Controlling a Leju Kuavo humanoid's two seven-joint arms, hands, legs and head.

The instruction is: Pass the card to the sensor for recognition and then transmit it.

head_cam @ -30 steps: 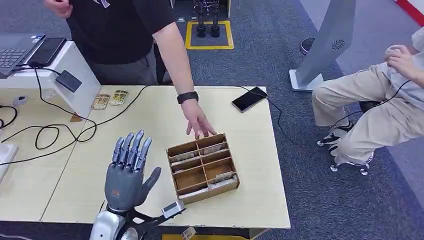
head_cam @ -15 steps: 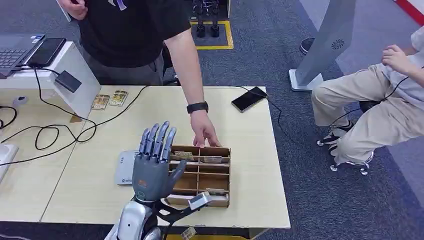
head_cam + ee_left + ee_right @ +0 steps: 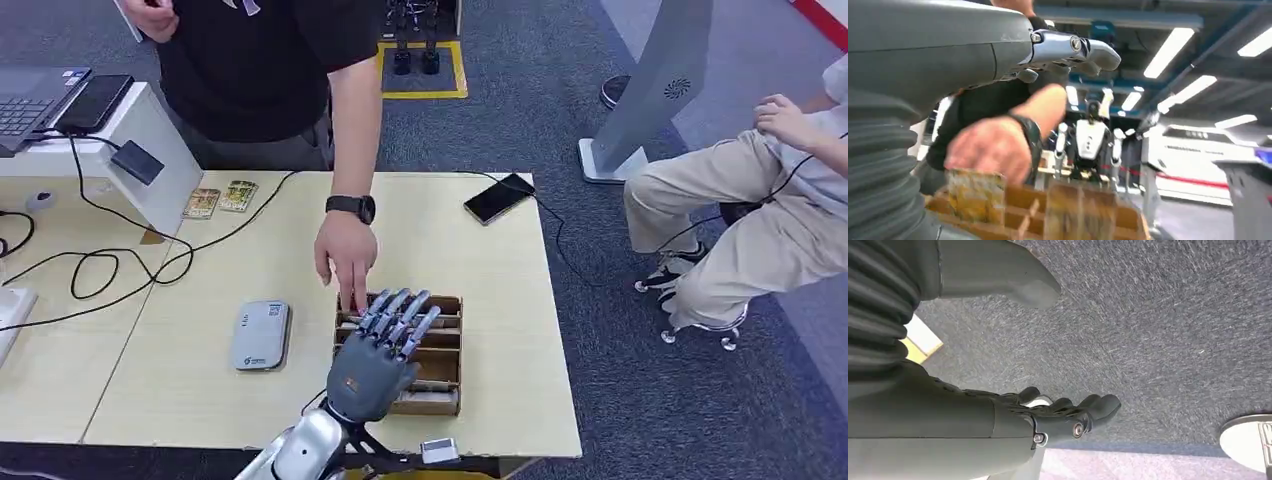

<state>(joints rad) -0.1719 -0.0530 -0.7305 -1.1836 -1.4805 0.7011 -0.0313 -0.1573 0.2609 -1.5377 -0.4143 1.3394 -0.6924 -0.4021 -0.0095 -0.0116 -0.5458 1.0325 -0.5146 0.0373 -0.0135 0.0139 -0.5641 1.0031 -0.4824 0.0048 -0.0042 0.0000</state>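
The robot's grey left hand (image 3: 375, 360) hovers palm-down over the brown wooden compartment box (image 3: 447, 352), fingers (image 3: 400, 312) spread and straight, grasping nothing. Patterned cards (image 3: 975, 195) stand upright in the box's slots just beneath the fingers. A person's hand (image 3: 345, 255) touches the box's far rim. One grey rectangular card sensor (image 3: 261, 335) lies left of the box. The right hand (image 3: 1068, 415) hangs released over carpet.
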